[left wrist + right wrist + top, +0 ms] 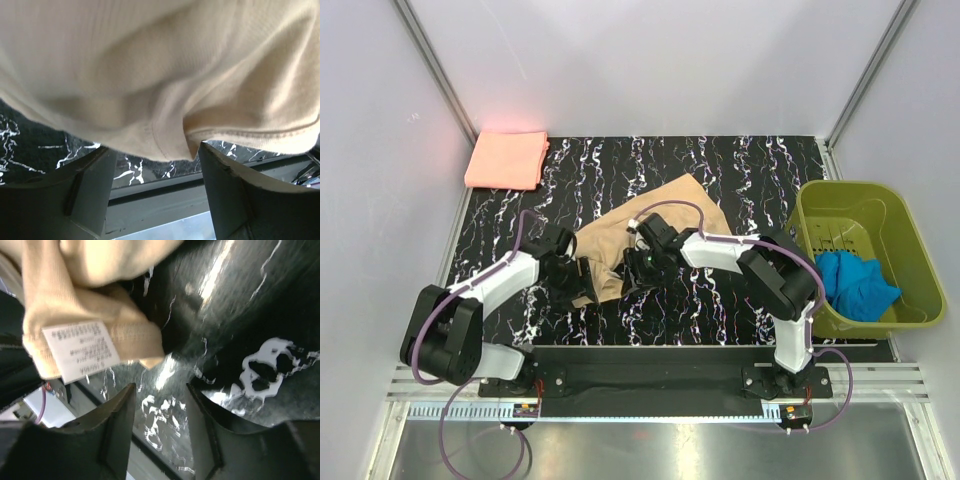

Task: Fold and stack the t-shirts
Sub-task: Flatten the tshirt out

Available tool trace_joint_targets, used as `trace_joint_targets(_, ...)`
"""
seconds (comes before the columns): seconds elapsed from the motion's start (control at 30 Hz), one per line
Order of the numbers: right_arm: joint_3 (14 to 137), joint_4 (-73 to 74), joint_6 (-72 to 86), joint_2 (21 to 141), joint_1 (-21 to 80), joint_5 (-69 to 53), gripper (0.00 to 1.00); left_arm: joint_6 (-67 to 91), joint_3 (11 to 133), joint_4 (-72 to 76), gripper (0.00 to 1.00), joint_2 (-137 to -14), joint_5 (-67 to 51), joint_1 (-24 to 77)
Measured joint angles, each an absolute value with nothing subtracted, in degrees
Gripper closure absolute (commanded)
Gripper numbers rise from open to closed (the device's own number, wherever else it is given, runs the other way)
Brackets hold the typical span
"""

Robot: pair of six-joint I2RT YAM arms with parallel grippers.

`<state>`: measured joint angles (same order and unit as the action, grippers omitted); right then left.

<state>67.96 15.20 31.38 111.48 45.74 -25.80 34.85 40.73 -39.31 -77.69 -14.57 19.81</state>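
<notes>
Tan-beige t-shirt (665,210) is your job: it lies rumpled and unfolded across the ctr of the table (740,170), its near edge bunched btwn both arms. I'd judge you're early in folding shirt no. 2, at the grab-the-hem stage.

Basket (840,186), olive-green, sits at the right edge w/ one blue cloth (855,285) bundled inside. I see nothing else in it, and that cloth is prob. the next t-shirt to fold.

Salmon-pink t-shirt (507,160) sits folded flat in the back-left corner, well apart from the tan one. That's prob. your stack spot.

Left gripper (156,150): jaws wide, hem sagging at the tips, nothing pinched. Right gripper (161,387): jaws narrowly apart, bare table in the gap, cloth just beyond the tips, holding nothing. Care label (80,347) shows on that turned-up edge.

Next you need each claw to close on a near corner. Then spread them so the cloth goes flat before folding.
</notes>
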Motion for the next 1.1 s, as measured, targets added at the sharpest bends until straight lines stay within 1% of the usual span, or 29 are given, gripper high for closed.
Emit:
trace_joint_targets(0.03,67.9,14.5,31.6,111.6,45.8,-25.5,0.58,35.0,40.7,-38.9,0.32,-78.0,-14.5,19.8)
trace_joint_targets(0.17,67.0,10.0,33.9,111.9,46.0,-23.4,0.56,35.6,40.7,-37.5,0.34,-78.2,-14.0,19.8)
trace_joint_targets(0.2,66.7,8.7,34.6,112.0,46.0,-23.0,0.56,35.7,40.7,-37.2,0.33,-78.2,-13.7,19.8)
trace_joint_targets(0.23,66.4,7.8,35.3,112.2,46.0,-22.9,0.55,35.9,40.7,-37.0,0.27,-78.2,-13.5,19.8)
trace_joint_targets(0.27,66.3,6.9,36.2,112.3,46.1,-22.7,0.55,35.9,40.7,-36.9,0.24,-78.2,-13.3,19.8)
trace_joint_targets(0.3,66.2,6.1,37.1,112.4,46.1,-22.3,0.55,36.1,40.7,-36.7,0.24,-78.1,-13.1,19.8)
trace_joint_targets(0.37,66.2,4.9,38.6,112.6,46.2,-21.5,0.56,36.4,40.7,-36.3,0.27,-78.1,-12.5,19.8)
trace_joint_targets(0.4,66.1,4.3,39.4,112.7,46.2,-21.2,0.56,36.5,40.8,-36.2,0.32,-78.1,-12.1,19.8)
trace_joint_targets(0.43,66.0,3.9,39.9,112.7,46.2,-20.9,0.57,36.6,40.8,-36.1,0.47,-78.1,-11.7,19.8)
trace_joint_targets(0.53,65.9,2.9,41.6,113.0,46.2,-19.7,0.6,37.1,40.8,-35.7,0.67,-79.0,-11.1,19.8)
trace_joint_targets(0.57,65.9,2.5,42.1,113.2,46.2,-19.5,0.61,37.2,40.9,-35.5,0.78,-79.6,-10.9,19.8)
trace_joint_targets(0.63,65.8,2.1,42.8,113.2,46.3,-19.0,0.61,37.0,41.0,-35.4,0.88,-80.4,-10.2,19.8)
trace_joint_targets(0.67,65.8,1.9,43.0,113.2,46.3,-18.7,0.61,37.4,41.0,-35.5,0.88,-80.4,-10.0,19.8)
trace_joint_targets(0.77,65.5,1.2,43.3,113.2,46.5,-18.8,0.53,37.4,41.8,-36.3,0.87,-79.8,-9.3,19.8)
trace_joint_targets(0.8,65.5,1.0,43.2,113.2,46.6,-19.1,0.5,37.4,42.1,-36.7,0.85,-79.3,-9.2,19.8)
trace_joint_targets(0.87,65.5,0.7,42.6,113.0,46.9,-19.2,0.48,37.4,42.5,-37.1,0.82,-77.9,-9.1,19.8)
trace_joint_targets(0.9,65.5,0.6,42.2,112.9,47.2,-19.5,0.47,37.4,42.7,-37.3,0.79,-77.1,-9.2,19.8)
trace_joint_targets(1.0,65.5,0.4,41.4,112.9,49.0,-20.0,0.47,37.6,43.2,-37.6,0.76,-75.6,-9.3,19.8)
trace_joint_targets(1.1,65.5,0.5,41.1,113.0,51.4,-20.0,0.53,37.6,43.6,-37.7,0.75,-75.4,-9.4,19.8)
